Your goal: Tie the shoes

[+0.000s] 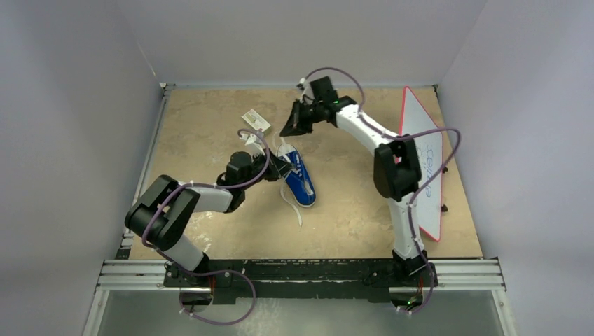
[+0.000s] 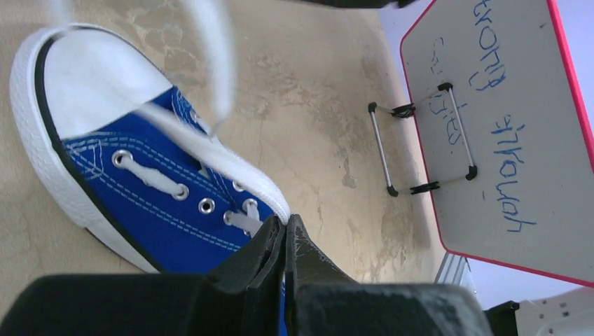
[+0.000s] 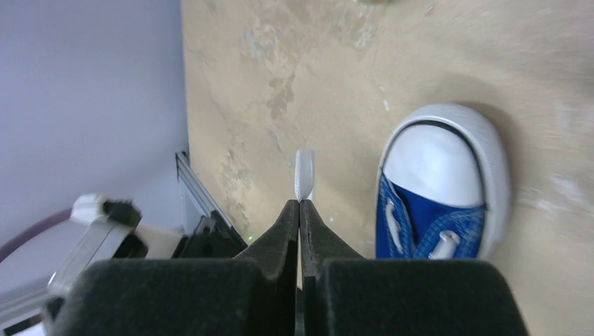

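**A:** Where do we stand with the shoe (image 1: 300,180)?

**B:** It's mid-table, flat on its sole, long axis running near-to-far with a slight slant. We read the white toe cap as the far end, but the top view doesn't make that certain. Our left gripper (image 2: 286,222) is right on it, coming in from the left, tips together at the upper eyelets. We can't tell if any lace is pinched in there or if it's only pressing on the shoe.

**A:** And the right one?

**B:** Right gripper (image 3: 300,204) hangs above the table past the shoe's far end, jaws clamped on a lace (image 3: 304,175), with a short bit poking out beyond the tips. So the shoe lies back toward our bases from that hand. The other lace (image 1: 297,210) trails on the table on the near side.

**A:** Anything in the way?

**B:** Not much. The box (image 1: 256,120) is just left of the right gripper, close enough that we'd mind it if the lace swings that way. The whiteboard (image 1: 424,168) is well off to the right. We figure the left arm is the nearer one for that loose end, and we see no knot started yet.
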